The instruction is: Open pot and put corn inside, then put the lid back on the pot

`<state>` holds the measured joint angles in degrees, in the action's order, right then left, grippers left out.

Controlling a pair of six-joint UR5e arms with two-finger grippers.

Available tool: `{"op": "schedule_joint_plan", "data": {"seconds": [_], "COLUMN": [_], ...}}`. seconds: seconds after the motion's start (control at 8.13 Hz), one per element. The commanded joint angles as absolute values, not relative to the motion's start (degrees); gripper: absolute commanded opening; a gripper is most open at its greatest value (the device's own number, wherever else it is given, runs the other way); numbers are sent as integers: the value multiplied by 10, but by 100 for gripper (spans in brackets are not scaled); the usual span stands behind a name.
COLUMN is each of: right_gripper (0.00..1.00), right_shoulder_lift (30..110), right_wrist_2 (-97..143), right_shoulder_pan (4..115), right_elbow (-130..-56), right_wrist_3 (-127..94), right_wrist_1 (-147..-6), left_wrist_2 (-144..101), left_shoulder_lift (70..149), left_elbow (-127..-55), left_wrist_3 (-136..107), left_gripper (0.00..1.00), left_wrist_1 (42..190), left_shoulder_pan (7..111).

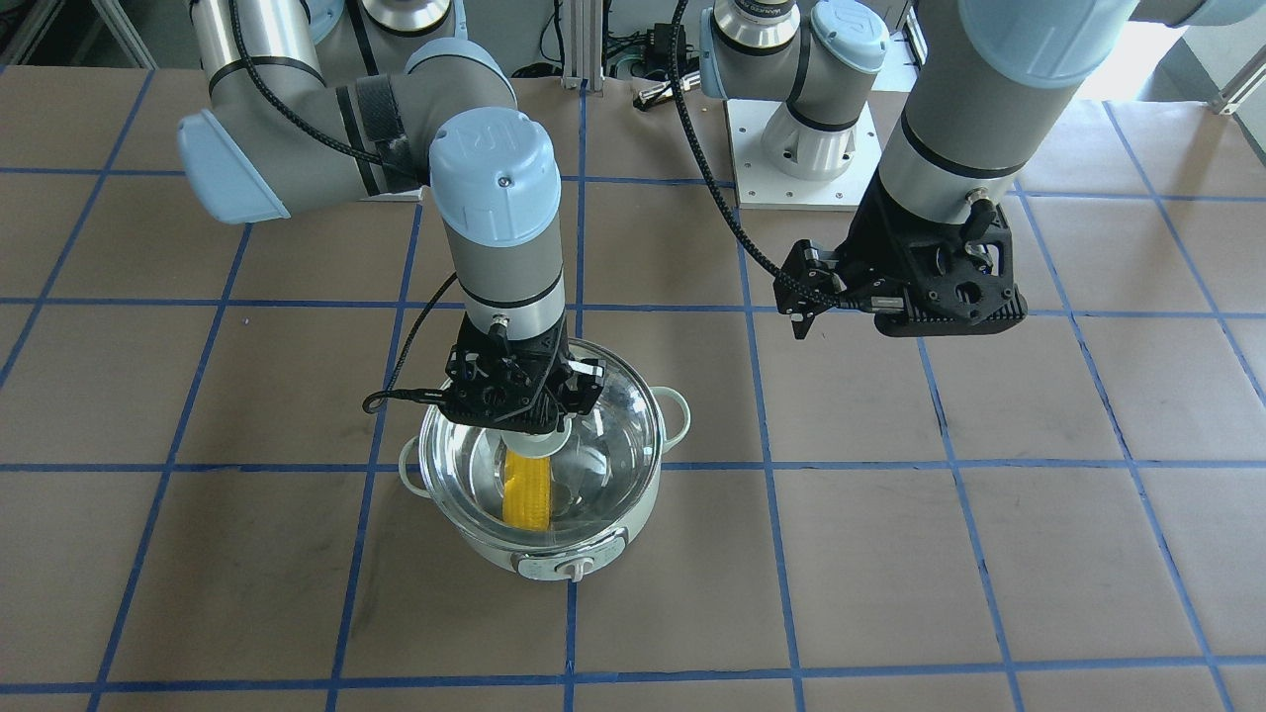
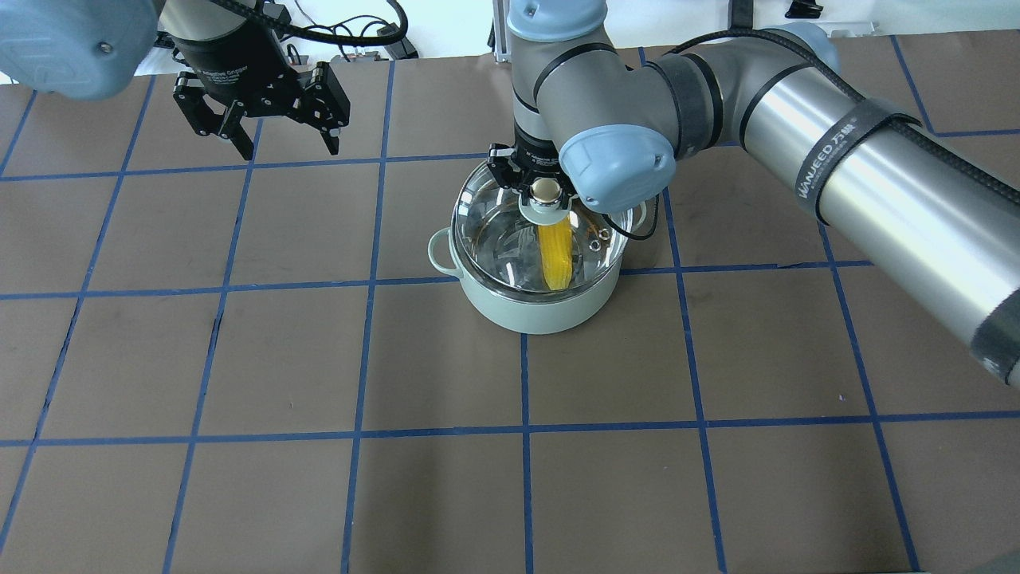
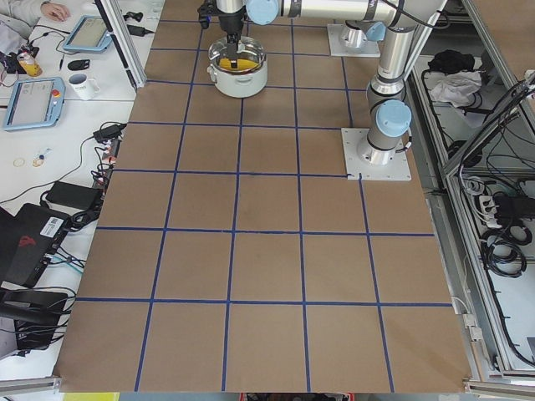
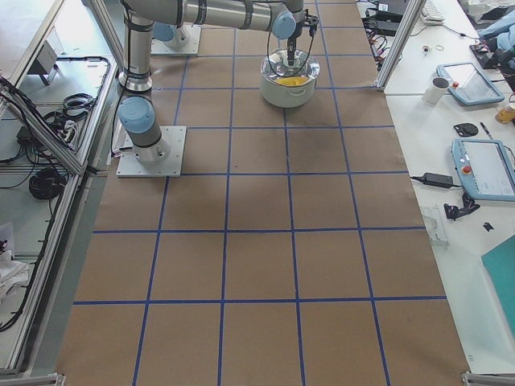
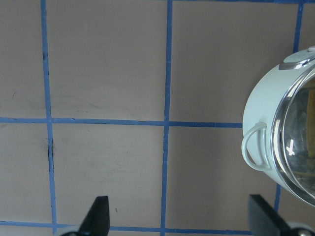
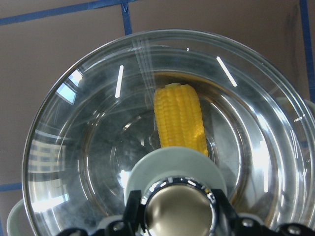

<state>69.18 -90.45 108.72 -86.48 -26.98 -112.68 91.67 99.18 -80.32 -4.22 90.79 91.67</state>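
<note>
- The pot (image 2: pixel 542 315) is round and pale mint green with a smooth matte wall and a mirror-bright steel inside. It stands on the brown table (image 2: pixel 239 359), which is ruled into squares by blue tape.
- One small loop handle (image 2: pixel 438 251) sticks out at the pot's 9 o'clock in the overhead view. In the front-facing view a dial (image 1: pixel 574 569) sits low on its wall at 6 o'clock.
- The lid (image 2: pixel 494 231) is a clear glass dome with a thin metal rim. It covers the pot's mouth, though I cannot tell whether it is fully seated.
- The corn (image 2: pixel 555 255), bright yellow with rows of bumpy kernels, lies inside the pot under the glass. In the overhead view it runs roughly along the 12-to-6 line.
- The right gripper (image 2: pixel 544 191) points straight down, its black fingers clamped on either side of the lid's rounded, shiny knob (image 6: pixel 179 209), which sits on a pale green disc.
- The left gripper (image 2: pixel 285 147) is spread wide and holds nothing. It hangs over bare table at about 10 o'clock from the pot, well apart from it.
</note>
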Motion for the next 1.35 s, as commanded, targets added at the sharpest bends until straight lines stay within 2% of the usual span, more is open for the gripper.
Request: {"op": "schedule_joint_plan", "data": {"seconds": [0.0, 1.23], "right_gripper": [11, 11], "right_shoulder_lift": [693, 692], "right_wrist_2": [-903, -886], "right_shoulder_pan": [1087, 1087], "right_elbow": [-865, -866], "right_wrist_3": [-272, -293], "right_wrist_1": [-1127, -1126], "left_wrist_2": [917, 942], "left_shoulder_lift": [992, 995], "left_elbow": [-803, -803], "left_wrist_3": [-41, -41], "left_gripper": [100, 100], "left_wrist_1": [908, 907], "left_shoulder_pan": [917, 917]}}
